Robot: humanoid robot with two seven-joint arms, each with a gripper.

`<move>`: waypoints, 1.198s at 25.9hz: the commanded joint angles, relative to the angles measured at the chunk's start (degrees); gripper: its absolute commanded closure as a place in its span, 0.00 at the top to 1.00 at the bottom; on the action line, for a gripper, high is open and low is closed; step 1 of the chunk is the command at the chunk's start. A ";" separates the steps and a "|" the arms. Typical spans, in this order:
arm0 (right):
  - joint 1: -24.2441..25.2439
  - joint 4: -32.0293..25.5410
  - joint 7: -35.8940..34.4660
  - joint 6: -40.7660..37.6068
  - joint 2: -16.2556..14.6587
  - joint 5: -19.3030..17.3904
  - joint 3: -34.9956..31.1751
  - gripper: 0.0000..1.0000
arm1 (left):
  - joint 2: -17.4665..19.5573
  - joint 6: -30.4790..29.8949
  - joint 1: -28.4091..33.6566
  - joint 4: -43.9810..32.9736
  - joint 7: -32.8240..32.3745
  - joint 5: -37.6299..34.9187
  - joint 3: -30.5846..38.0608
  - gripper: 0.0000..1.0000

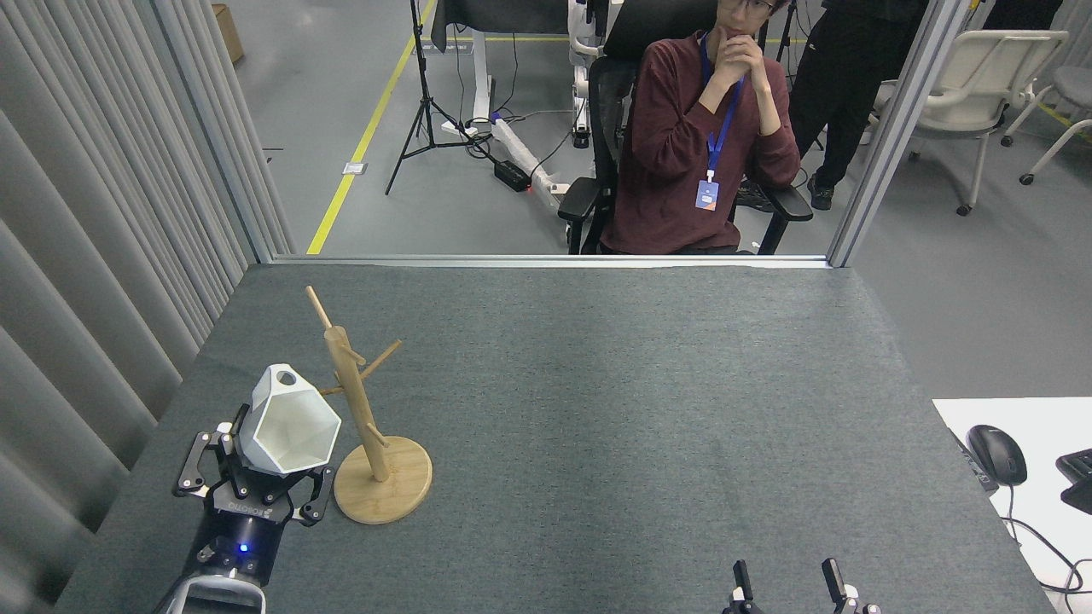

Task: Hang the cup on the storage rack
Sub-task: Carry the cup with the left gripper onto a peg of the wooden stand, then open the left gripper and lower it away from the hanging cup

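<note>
Cup (288, 422) held aloft in left gripper (256, 486), fingers clamped on its lower body, tab hole uppermost, just left of the mug tree (363, 426). Risk: hole misses the thin left peg, cup nudges post, tree tips. Right gripper (785, 588) low, fingers apart, empty.

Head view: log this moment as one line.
left claw: shut on cup | cup: lifted beside storage rack, not hung | right claw: open, idle
</note>
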 commanded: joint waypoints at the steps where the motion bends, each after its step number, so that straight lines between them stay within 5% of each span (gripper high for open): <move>1: -0.14 0.01 0.33 0.01 0.17 -0.01 0.00 0.99 | -1.04 0.11 -0.26 1.02 0.25 -3.75 -0.22 0.13; 3: -0.14 0.01 0.33 0.01 0.17 -0.01 -0.18 0.99 | -1.48 0.20 -0.79 1.63 0.25 -5.34 -0.31 0.15; 6: -0.05 0.01 0.33 0.10 0.26 -0.01 -0.18 0.99 | -1.57 0.99 -1.49 3.21 0.42 -7.09 -0.31 0.34; 7: -0.05 -0.08 0.33 0.10 0.26 -0.01 -0.18 0.99 | -1.57 1.08 -1.76 3.74 0.42 -7.18 -0.22 0.49; 9: 0.04 0.01 0.24 0.10 0.34 -0.10 -0.18 0.99 | -1.66 1.08 -1.85 4.36 1.30 -7.18 -0.22 0.96; 21: -0.22 0.10 0.15 -0.17 0.87 -0.01 0.00 0.99 | -1.39 0.37 3.78 2.78 2.62 -5.95 0.30 0.99; 27: -0.22 0.10 0.06 -0.26 0.87 -0.01 0.00 0.99 | -0.51 0.02 9.49 2.16 2.62 0.99 2.15 0.99; 31: -0.05 -0.08 0.06 -0.43 0.78 -0.01 0.00 0.99 | 1.07 -1.82 15.38 -0.39 2.62 11.80 3.12 0.99</move>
